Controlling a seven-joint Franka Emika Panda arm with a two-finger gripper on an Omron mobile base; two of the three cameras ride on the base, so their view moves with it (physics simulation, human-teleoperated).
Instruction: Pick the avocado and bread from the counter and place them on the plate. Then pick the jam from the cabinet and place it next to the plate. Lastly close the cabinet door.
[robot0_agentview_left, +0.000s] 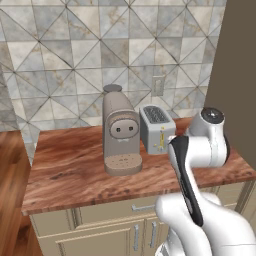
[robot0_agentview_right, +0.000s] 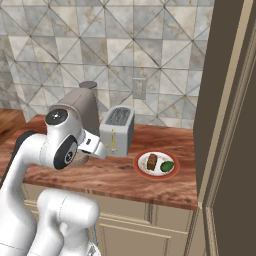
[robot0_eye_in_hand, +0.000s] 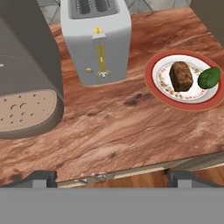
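Countertop scene from the left base view: we see the coffee machine and toaster on the counter, our arm folded in front. From the right base view, the plate holds the bread and avocado, so we judge the jam comes next; the cabinet door stands open. In the hand view, our gripper hangs empty, fingers spread wide, above the counter's front edge.

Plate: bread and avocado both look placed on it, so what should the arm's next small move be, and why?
Probably lift and swing right toward the cabinet for the jam. The bread and avocado already lie on the plate, and the gripper hangs open and empty above the counter edge, so the counter pickups look finished.
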